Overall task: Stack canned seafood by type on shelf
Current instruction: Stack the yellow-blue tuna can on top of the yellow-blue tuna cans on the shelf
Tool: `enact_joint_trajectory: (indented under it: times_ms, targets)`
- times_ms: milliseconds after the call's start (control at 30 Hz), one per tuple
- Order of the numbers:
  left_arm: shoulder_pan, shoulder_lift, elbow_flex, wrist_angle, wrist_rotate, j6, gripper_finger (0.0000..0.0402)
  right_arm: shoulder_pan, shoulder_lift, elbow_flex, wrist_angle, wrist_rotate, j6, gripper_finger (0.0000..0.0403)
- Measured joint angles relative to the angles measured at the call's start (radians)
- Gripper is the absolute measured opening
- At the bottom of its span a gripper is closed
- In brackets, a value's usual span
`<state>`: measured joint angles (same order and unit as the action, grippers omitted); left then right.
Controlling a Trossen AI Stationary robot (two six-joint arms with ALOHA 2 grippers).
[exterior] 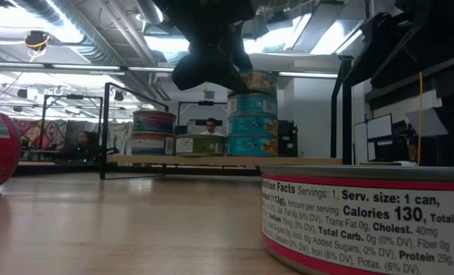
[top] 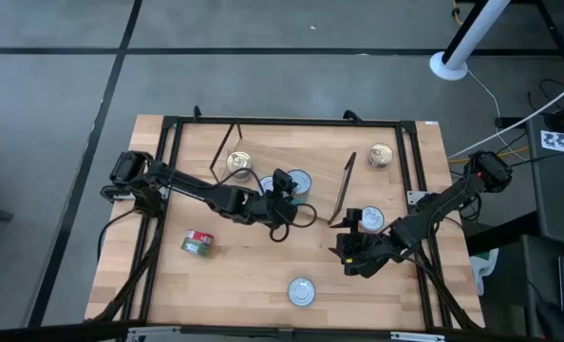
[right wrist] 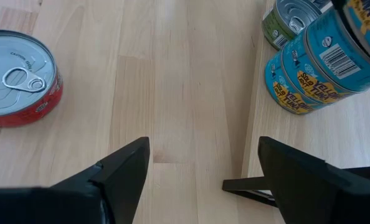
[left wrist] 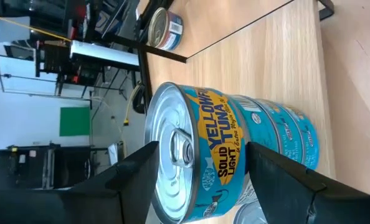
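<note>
The shelf [top: 291,142] stands mid-table and bears a stack of teal tins [exterior: 251,124], a two-tin stack [exterior: 154,131] and a green tin [exterior: 200,143]. My left gripper [top: 287,187] is at the stack's top tin [left wrist: 225,143]. Its fingers are parted, one standing on the lid side and one on the bottom side. My right gripper [top: 350,252] hangs open over the table right of the shelf, with nothing between its fingers [right wrist: 203,146]. Loose tins rest on the tabletop: a gold-lidded one [top: 381,155], silver-lidded ones [top: 369,219] [top: 301,292], and a red-green one on its side [top: 198,244]. My left gripper comes at the top teal tin slanting down from the table's left, turned so that one finger [left wrist: 138,171] stands over the lid's edge and the other [left wrist: 269,171] beside the tin's lower side. I cannot tell whether either finger touches the tin.
The shelf's thin black legs [right wrist: 247,185] stand just ahead of my right gripper. A black frame [top: 415,171] runs round the tabletop. A red tin [exterior: 364,221] sits near the front edge, with bare wood between it and the shelf.
</note>
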<state>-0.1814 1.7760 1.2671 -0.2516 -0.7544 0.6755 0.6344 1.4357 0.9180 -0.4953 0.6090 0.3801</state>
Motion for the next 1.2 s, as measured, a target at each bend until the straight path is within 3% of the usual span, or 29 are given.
enact_joint_trajectory:
  times_ms: [633, 1200]
  targets:
    - [0.047, -0.001, 0.062, -0.109, 0.070, -0.024, 0.0237, 0.000, 0.000, 0.000, 0.000, 0.000, 0.000, 0.0300]
    - [0.034, -0.029, 0.061, -0.159, 0.072, -0.041, 0.0237, 0.000, 0.000, 0.000, 0.000, -0.001, 0.000, 0.0300]
